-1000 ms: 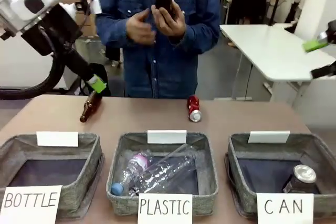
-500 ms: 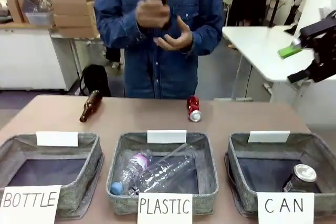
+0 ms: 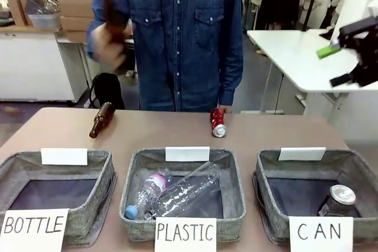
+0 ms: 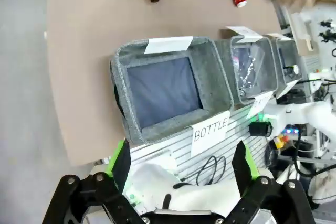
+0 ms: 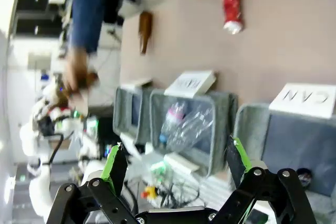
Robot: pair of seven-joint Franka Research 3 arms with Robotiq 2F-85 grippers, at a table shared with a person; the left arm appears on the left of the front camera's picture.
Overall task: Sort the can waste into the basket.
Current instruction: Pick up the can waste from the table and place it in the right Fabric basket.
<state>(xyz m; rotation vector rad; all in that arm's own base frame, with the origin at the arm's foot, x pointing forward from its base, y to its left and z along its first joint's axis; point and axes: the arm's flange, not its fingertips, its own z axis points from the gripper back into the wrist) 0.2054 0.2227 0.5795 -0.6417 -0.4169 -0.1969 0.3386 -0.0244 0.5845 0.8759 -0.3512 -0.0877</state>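
Can (image 3: 218, 122), the red one, is lying sideways on the desk (image 3: 283, 131), so right gripper (image 5: 176, 150), spread and seemingly empty, is needing a square pinch across it.

The front camera sits low, close behind three grey woven baskets (image 3: 131, 176), facing across the brown tabletop (image 3: 165, 134) toward the person (image 3: 177, 39); both wrist cameras look down from higher, farther off, on those same baskets and table.
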